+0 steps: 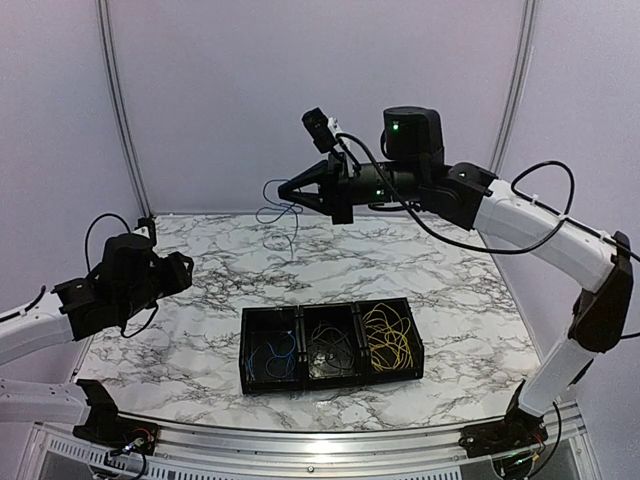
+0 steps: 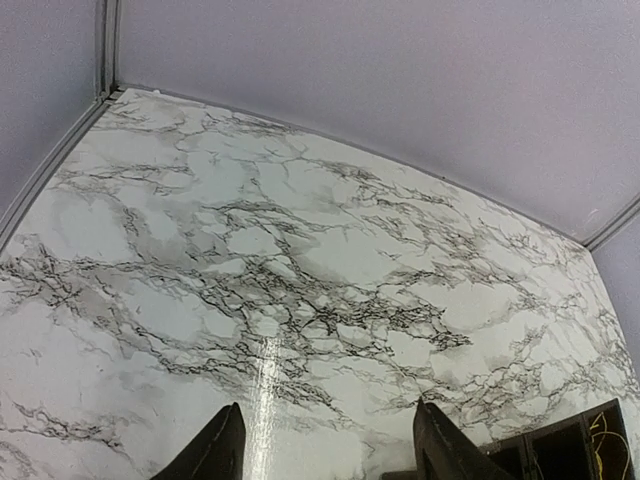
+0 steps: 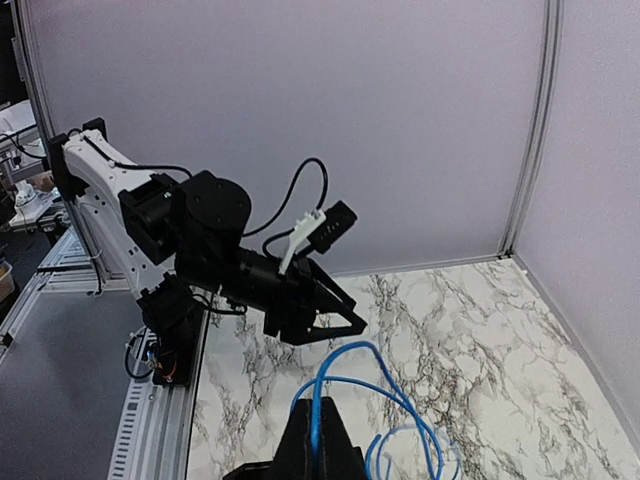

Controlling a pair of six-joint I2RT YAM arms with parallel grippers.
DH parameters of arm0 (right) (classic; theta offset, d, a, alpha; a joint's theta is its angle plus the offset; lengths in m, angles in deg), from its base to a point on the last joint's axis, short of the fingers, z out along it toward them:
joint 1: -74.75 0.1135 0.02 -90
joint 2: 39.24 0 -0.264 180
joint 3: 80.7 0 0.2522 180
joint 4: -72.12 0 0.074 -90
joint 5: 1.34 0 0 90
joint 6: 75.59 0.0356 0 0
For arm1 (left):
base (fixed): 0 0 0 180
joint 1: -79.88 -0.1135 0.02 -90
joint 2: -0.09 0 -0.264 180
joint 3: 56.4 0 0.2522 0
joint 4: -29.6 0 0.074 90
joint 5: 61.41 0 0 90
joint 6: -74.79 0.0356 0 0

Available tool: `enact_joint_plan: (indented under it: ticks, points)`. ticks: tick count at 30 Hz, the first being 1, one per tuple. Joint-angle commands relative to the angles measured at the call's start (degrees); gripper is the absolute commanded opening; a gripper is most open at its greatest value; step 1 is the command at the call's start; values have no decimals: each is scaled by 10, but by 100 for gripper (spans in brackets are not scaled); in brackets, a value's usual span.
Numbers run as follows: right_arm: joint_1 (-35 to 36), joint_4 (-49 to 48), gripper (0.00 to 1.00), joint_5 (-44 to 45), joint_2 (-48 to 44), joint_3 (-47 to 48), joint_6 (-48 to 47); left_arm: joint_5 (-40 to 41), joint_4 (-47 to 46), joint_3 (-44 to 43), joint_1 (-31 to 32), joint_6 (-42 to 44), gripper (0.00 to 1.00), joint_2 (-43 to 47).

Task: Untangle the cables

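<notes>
- White marble-look table, veined in grey and black, with a streak of glare in the left wrist view; aluminium rail along the near edge.
- Plain pale lilac walls on three sides, metal posts at the back corners.
- Black three-compartment tray at the front centre of the table: blue cables in the left compartment, dark cables in the middle, yellow cables in the right.
- High over the middle of the table, right jaws pressed together on a loose blue cable, its loops dangling in the air.
- Left jaws parted, nothing between the fingers, above the table's left side and well apart from the tray.
- Cut off: only a tray corner and a sliver of yellow at the lower right of the left wrist view; lower end of the loose blue cable out of frame in the right wrist view.
- Hard to make out: dark cables against the black tray; strand count in any compartment; whether the hanging cable's thin tail touches the table.
</notes>
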Motion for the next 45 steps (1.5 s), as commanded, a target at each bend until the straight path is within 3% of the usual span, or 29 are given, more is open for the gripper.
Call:
enact_joint_plan:
  ticks: [1, 28, 35, 45]
  points:
    - [10, 7, 0, -6, 14, -20, -17, 53, 65, 18, -6, -18, 61, 47]
    - [63, 26, 0, 27, 106, -137, -59, 79, 133, 54, -11, -9, 66, 129]
    - [84, 26, 0, 119, 142, -145, -67, 71, 134, 67, -11, -23, 69, 134]
    - [96, 22, 0, 160, 203, -129, -69, 74, 137, 68, -11, -28, 70, 125]
